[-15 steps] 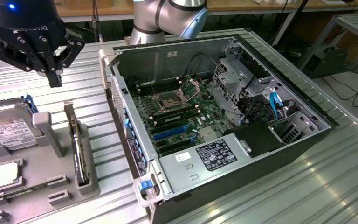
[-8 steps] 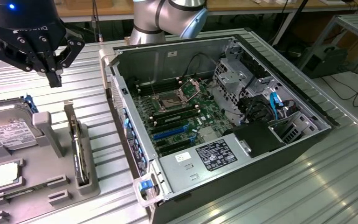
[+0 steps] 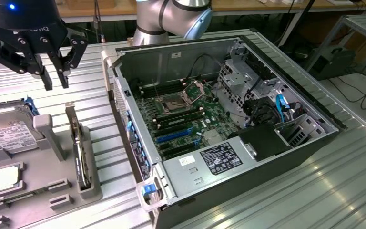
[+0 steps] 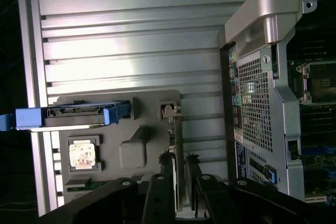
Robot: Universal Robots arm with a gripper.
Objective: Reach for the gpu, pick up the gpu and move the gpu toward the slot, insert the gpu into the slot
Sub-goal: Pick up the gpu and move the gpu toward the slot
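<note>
The gpu (image 3: 78,157) is a thin dark card standing on edge in a groove of the grey holder (image 3: 43,195), at the exterior view's left. My black gripper (image 3: 56,87) hangs well above and behind it, fingers pointing down, slightly open with nothing between them. In the wrist view the gpu (image 4: 172,129) shows edge-on, running in line with the gap of the gripper (image 4: 179,157). Blue expansion slots (image 3: 173,137) lie on the motherboard inside the open computer case (image 3: 285,86).
The grey holder also carries a silver hard drive (image 3: 5,131) with blue rails (image 4: 73,116) and a small square CPU chip (image 3: 6,177). The case's tall perforated side wall (image 4: 257,103) stands between the holder and the motherboard. Everything rests on a ribbed metal table (image 4: 131,51).
</note>
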